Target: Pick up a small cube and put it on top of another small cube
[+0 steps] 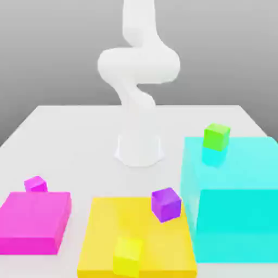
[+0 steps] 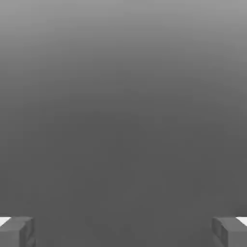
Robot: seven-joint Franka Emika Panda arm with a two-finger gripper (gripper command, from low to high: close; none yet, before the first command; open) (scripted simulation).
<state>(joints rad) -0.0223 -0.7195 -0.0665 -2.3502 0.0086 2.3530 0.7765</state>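
The fingers (image 2: 18,231) stand wide apart with nothing between them. On the white bench (image 1: 81,136), the tiny glossy magenta cube (image 1: 36,184) sits at the far edge of the flat magenta block (image 1: 33,220). The violet cube (image 1: 166,204) rests on the flat yellow block (image 1: 103,228), near the yellow cube (image 1: 128,255). Just beside it rises a tall cyan block (image 1: 244,201) carrying a green cube (image 1: 216,136).

A green cube (image 1: 217,136) sits on a tall cyan block (image 1: 239,217); a yellow cube (image 1: 128,256) lies on a flat yellow block (image 1: 103,233), beside a flat magenta block (image 1: 33,222), all on the white bench (image 1: 76,136).
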